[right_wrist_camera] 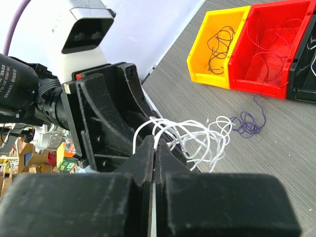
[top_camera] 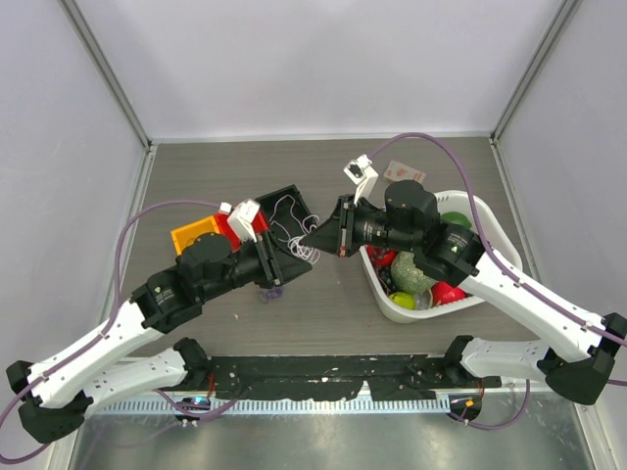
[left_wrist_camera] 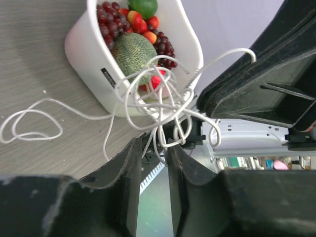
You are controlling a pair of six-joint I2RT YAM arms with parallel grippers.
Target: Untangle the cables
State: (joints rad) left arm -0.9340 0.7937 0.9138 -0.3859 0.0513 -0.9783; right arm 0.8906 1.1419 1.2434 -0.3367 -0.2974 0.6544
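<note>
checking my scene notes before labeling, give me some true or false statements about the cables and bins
The right gripper is shut on the white cable. True.
The yellow bin is empty. False: a dark cord lies in it.
A purple cord lies on the table, in no bin. True.
The white basket holds cables. False: it holds fruit.
</note>
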